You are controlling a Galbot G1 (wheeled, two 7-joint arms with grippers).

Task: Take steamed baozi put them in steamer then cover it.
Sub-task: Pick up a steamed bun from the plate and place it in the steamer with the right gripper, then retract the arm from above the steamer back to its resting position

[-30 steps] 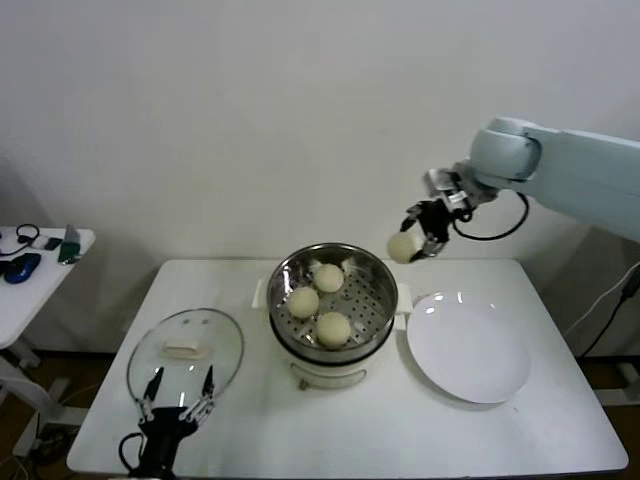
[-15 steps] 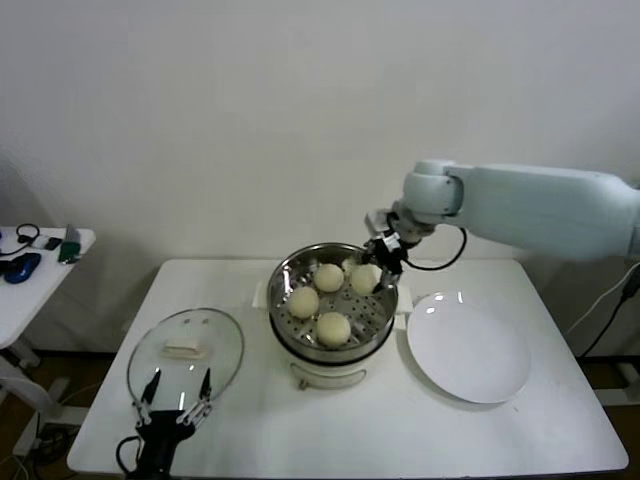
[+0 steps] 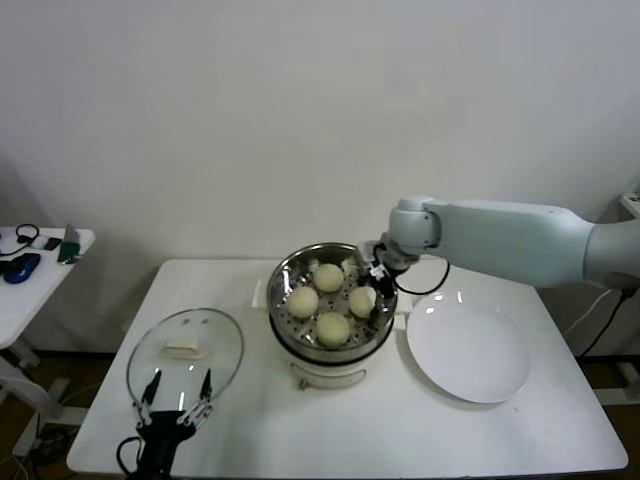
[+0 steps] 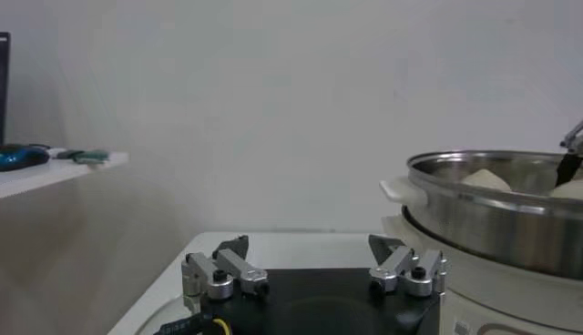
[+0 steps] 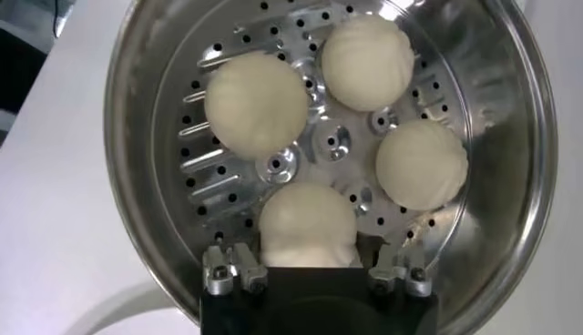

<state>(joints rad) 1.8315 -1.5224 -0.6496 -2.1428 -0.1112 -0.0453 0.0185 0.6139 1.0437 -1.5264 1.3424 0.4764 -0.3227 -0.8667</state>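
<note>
Right pincer (image 5: 312,273) parted, straddling baozi (image 5: 307,225) in steamer (image 5: 510,127)

right gripper (image 5: 310,273) reaches forward, jaws spread; left gripper (image 4: 314,273) parked above the table, jaws wide

no legible txt, no labels, brands, nos. or signs anywhere, head view or either wrist view

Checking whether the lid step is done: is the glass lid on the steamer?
No, the glass lid lies on the table left of the open steamer, whose four baozi are uncovered.
</note>
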